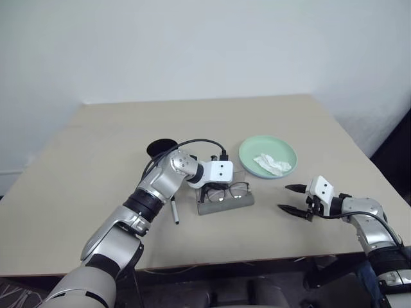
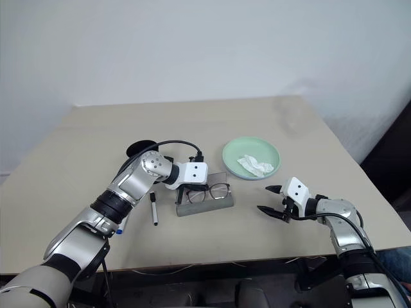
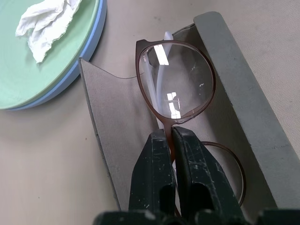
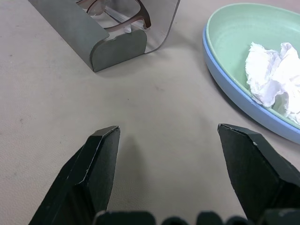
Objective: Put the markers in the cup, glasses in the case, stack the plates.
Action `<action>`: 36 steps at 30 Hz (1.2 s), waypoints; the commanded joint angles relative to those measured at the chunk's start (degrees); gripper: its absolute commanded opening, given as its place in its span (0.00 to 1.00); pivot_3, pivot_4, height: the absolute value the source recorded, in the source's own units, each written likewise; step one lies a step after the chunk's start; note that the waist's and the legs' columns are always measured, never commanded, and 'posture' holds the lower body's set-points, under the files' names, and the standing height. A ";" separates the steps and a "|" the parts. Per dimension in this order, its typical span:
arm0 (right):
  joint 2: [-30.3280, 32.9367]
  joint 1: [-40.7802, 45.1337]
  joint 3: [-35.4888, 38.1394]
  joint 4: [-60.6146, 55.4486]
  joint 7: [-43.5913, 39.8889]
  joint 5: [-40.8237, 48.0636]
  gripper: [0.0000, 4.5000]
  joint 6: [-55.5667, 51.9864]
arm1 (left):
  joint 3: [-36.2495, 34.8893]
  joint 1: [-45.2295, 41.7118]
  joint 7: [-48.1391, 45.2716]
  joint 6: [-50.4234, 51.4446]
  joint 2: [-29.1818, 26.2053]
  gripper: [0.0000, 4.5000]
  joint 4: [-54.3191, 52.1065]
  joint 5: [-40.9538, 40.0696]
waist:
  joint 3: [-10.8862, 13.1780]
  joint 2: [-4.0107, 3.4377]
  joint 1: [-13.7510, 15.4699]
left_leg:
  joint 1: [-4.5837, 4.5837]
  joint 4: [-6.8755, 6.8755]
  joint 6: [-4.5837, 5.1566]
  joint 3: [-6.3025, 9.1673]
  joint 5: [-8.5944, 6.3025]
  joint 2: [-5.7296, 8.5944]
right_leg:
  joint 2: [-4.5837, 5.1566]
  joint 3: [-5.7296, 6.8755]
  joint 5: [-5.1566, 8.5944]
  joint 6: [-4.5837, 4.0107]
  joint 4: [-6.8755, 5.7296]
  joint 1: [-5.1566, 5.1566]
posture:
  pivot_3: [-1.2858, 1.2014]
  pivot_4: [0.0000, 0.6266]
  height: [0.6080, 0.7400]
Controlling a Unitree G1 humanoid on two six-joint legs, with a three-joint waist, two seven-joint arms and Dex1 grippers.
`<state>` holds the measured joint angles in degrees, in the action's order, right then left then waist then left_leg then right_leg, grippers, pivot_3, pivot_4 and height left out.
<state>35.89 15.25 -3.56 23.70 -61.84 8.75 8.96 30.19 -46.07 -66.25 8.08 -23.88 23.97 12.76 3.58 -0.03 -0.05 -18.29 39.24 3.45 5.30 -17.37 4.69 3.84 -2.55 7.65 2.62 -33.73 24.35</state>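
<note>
Beige surface (image 1: pixel 96 167) — left gripper (image 3: pixel 172 140) jaws clamped on bridge of brown round-lens glasses (image 3: pixel 176 84) over open grey case (image 3: pixel 243 108); right gripper (image 1: pixel 290 198) jaws wide apart — empty.

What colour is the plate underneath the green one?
Light blue plate under the mint one; right wrist view shows it best.

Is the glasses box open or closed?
Open. The case has its grey lid swung back, and the left gripper holds the glasses inside it.
</note>
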 commanded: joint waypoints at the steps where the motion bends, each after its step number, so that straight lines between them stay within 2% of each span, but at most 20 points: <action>1: 0.24 1.68 0.69 -1.02 0.14 0.06 0.80 1.03 | -0.20 -0.17 -0.85 -0.47 -0.41 0.00 -0.81 0.32 | 0.00 0.00 0.01 | 0.00 0.00 0.00 0.00 0.00 0.00 | 0.00 0.00 0.00 0.00 0.00 0.00 | 0.52 0.00 1.00; 12: 0.28 1.98 0.62 -1.13 0.20 -0.10 0.80 0.86 | 0.71 1.06 -3.26 -1.41 -2.55 0.00 -2.88 1.73 | -0.01 0.01 0.00 | 0.02 0.02 0.00 -0.02 0.00 -0.01 | 0.00 -0.02 0.00 0.00 -0.01 0.00 | 0.52 0.00 1.00; 21: 0.06 2.39 0.52 -1.12 0.41 -0.52 0.80 0.77 | -0.61 1.78 -4.62 1.44 -1.15 0.00 -4.36 -0.99 | -0.01 0.00 0.01 | 0.02 0.02 0.00 -0.02 0.00 -0.02 | -0.01 -0.01 -0.01 0.00 -0.02 0.00 | 0.52 0.00 1.00; 25: 0.04 2.45 0.54 -1.18 0.52 -0.65 0.80 0.75 | -0.97 1.87 -4.63 2.24 -0.96 0.22 -4.84 -1.25 | -0.01 0.01 0.00 | 0.02 0.02 0.01 -0.02 0.00 -0.02 | -0.01 -0.01 -0.01 0.00 -0.02 0.01 | 0.52 0.00 1.00; 29: 0.04 2.51 0.50 -1.30 0.59 -0.70 0.80 0.64 | -1.77 1.23 -3.89 2.42 -0.42 0.52 -4.65 -1.46 | -0.01 0.01 0.01 | 0.02 0.01 0.01 -0.01 0.00 -0.03 | -0.02 -0.01 -0.01 0.00 -0.02 0.00 | 0.52 0.00 1.00; 36: -0.06 2.52 0.37 -1.79 0.65 -0.71 0.80 0.33 | -3.52 -0.89 -2.73 2.84 0.37 0.52 -4.27 -2.09 | -0.01 0.01 0.01 | 0.01 0.02 0.01 -0.02 -0.01 -0.02 | -0.01 -0.01 -0.01 0.00 -0.01 0.01 | 0.52 0.00 1.00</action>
<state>35.76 16.45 -3.64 23.68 -61.37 7.78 8.91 28.83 -44.22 -69.80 11.21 -23.68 20.62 11.52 3.57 -0.02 -0.04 -18.28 39.25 3.46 5.29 -17.37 4.67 3.83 -2.56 7.64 2.62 -33.74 24.36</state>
